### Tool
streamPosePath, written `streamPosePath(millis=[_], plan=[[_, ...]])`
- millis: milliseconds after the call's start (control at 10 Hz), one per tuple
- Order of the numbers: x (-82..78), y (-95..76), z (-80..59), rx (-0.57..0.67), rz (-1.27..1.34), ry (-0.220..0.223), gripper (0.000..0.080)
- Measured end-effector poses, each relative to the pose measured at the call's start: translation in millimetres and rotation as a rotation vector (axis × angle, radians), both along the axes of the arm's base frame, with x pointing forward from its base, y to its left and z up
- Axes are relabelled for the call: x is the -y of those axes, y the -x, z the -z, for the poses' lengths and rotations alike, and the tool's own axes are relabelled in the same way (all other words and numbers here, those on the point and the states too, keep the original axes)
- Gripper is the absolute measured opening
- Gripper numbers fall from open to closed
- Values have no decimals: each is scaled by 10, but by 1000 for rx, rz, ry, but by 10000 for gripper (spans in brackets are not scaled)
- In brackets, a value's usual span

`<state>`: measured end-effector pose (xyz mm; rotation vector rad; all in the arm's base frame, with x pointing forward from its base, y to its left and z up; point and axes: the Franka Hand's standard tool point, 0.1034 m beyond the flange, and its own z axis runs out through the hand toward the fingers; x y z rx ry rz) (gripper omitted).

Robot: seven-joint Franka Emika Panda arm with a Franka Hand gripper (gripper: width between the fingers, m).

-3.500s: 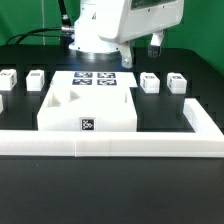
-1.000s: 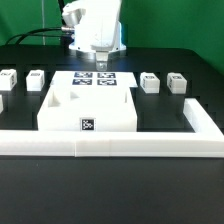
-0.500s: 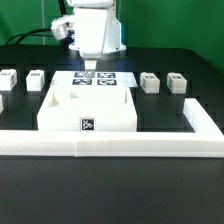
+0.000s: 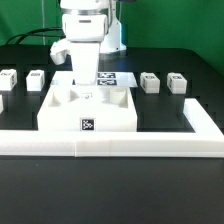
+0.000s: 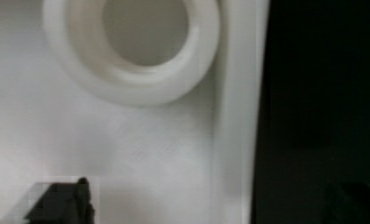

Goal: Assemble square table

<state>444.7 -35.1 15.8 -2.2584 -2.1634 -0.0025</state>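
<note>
The square table's top [image 4: 88,110] is a thick white slab with a black-white tag [image 4: 88,125] on its near edge. It lies just behind the low white wall. My gripper [image 4: 88,87] hangs straight down over the slab's far part, with its tips at the slab's surface. In the wrist view the slab [image 5: 146,150] fills most of the picture, showing a round socket [image 5: 137,45] and the slab's edge against the black table [image 5: 324,110]. Both dark fingers show there. The jaws stand wide and hold nothing. Short white legs lie at both sides [image 4: 36,78] [image 4: 150,81].
A low white wall [image 4: 110,148] runs along the front and turns back at the exterior view's right [image 4: 203,118]. The marker board [image 4: 120,76] lies behind the slab, partly hidden by the arm. More legs sit further out [image 4: 10,78] [image 4: 178,82].
The arm has swung toward the exterior view's left and come down from above the marker board onto the slab's far part. The jaws have stayed wide open.
</note>
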Motion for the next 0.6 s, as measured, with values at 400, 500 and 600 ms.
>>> streamPosePath(millis=[400, 500, 600], plan=[[-81, -16, -1, -31, 73, 5, 385], [-79, -15, 0, -32, 74, 5, 249], [-79, -15, 1, -32, 74, 5, 249]])
